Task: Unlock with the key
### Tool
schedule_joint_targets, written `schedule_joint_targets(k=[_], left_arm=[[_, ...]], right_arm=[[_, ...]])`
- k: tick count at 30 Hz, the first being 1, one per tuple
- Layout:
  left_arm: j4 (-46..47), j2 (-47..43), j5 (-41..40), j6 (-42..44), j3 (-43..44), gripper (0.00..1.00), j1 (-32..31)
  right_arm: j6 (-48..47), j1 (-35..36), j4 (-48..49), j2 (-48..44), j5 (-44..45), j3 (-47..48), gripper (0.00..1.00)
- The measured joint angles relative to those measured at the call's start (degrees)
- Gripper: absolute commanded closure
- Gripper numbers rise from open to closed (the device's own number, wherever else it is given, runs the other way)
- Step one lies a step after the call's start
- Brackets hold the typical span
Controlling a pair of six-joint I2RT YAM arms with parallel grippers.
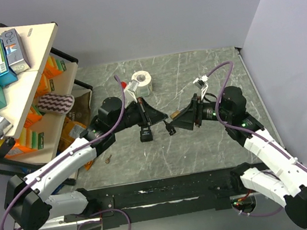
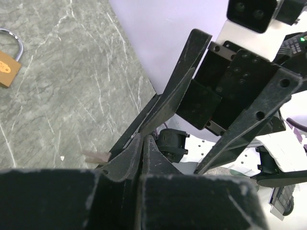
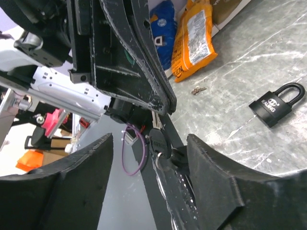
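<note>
Grey marble table [image 1: 216,68] fills my top view, with pale walls behind it and a shelf [image 1: 43,33] stacked with boxes [image 1: 0,64] at the left. Both arms reach in and meet over the middle of the table, their tips almost together.

My left gripper [image 2: 142,146] has its jaws pressed together on the key [image 3: 157,142]. The right wrist view shows the silver metal pinched between those fingers, with the black head just under it. The left wrist view shows a pale tip poking out beside the closed fingers. The key is off the table, in the air between the two arms.

My right gripper [image 3: 149,140] stands wide, with one finger on each side of the key. As far as I can see, neither finger touches it.

A black padlock [image 3: 276,105] lies flat on the table near the left gripper, and its shackle looks shut. A brass padlock [image 2: 6,67] lies apart from it, nearer the right arm. A small loose key [image 3: 198,89] lies on the table close to the orange bags [image 3: 194,40] by the shelf. A tape roll [image 1: 141,81] sits toward the back.
</note>
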Motion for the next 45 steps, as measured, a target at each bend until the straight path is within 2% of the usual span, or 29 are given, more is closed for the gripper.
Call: schedule_joint_targets(k=[12,23,26,29,30,33,35,37,38,39,45], left_arm=[[1.64,-0.02,-0.04,-0.24,0.0,0.99,0.0],[2.8,-0.07,-0.87,-0.44,0.0,0.99,0.0],[3.13,-0.15,-1.09,-0.48,0.0,0.99,0.09],[3.8,-0.33,-1.18,-0.76,0.0,0.99,0.11],[3.89,-0.37,-1.18,-0.87,0.0,0.99,0.13],[3.89,-0.48,-1.44,-0.85,0.0,0.99,0.15],[3.74,-0.48,-1.51,-0.96,0.0,0.99,0.17],[3.76,-0.48,-1.75,-0.9,0.0,0.65,0.17],[3.65,-0.48,-1.95,-0.83,0.0,0.41,0.17],[3.41,-0.48,-2.54,-0.61,0.0,0.05,0.17],[-2.49,-2.03,-12.41,0.76,-0.07,0.04,0.37]], right_arm=[[-0.09,0.0,1.68,3.43,-5.64,-0.07,0.48],[0.13,0.04,2.97,4.9,-8.0,-0.07,0.57],[0.33,0.04,3.32,5.27,-8.28,-0.07,0.63],[0.66,0.04,4.07,5.81,-8.55,-0.07,0.76],[0.81,0.04,4.2,6.01,-8.55,-0.07,0.85],[1.18,0.04,4.42,6.38,-8.83,-0.07,1.0],[1.03,0.04,4.55,6.4,-8.98,-0.07,1.0],[1.14,0.04,4.57,6.4,-9.01,-0.07,1.0],[1.07,0.04,4.48,6.4,-8.94,-0.07,1.0],[1.05,0.04,4.33,6.4,-8.7,-0.07,1.0],[-0.85,-0.46,-1.01,3.89,-2.01,-0.81,1.0]])
